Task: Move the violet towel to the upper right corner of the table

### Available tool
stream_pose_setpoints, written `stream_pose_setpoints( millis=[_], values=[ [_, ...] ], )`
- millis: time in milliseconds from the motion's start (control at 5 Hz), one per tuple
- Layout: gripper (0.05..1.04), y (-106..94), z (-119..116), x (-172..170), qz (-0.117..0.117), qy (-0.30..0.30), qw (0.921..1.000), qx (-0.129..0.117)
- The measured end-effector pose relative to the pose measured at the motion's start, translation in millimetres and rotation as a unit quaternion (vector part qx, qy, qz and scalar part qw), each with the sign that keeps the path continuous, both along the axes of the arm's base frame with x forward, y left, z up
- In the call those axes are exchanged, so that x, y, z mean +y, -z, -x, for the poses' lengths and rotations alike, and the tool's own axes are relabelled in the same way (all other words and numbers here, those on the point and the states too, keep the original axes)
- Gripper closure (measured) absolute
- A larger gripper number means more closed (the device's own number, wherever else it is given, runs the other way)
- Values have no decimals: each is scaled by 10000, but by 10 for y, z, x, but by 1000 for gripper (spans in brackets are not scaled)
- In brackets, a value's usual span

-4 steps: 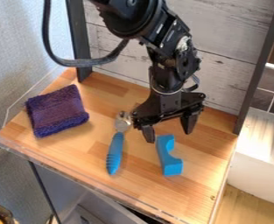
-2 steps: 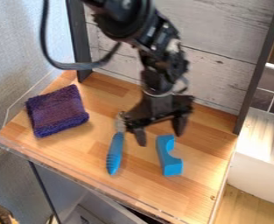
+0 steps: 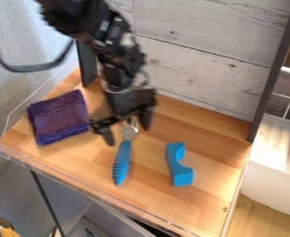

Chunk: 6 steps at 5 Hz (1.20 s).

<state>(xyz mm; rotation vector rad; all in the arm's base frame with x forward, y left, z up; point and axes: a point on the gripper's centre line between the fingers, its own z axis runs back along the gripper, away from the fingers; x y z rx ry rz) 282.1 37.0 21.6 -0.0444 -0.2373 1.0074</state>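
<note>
Violet towel (image 3: 58, 115) near table's (image 3: 141, 199) left edge, broad wood strip (image 3: 220, 159) at right.

No lettering, label, brand, number or sign can be read on anything here.

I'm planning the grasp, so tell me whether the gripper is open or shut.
Open: the gripper has a wide gap between its fingertips.
</note>
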Motion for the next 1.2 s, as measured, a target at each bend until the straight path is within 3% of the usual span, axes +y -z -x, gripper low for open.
stream_pose_setpoints(
  millis=[400,600,800,1000,1200],
  values=[
    [83,-98,14,694,-163,-1258,9917,-188],
    [83,-90,18,955,-46,-2065,9783,-173],
    [83,-111,0,1201,-135,-2544,9668,-171],
    [83,-115,-29,1367,-162,-2769,9606,-185],
    [83,17,-34,1467,-175,-2922,9562,-30]
  ],
)
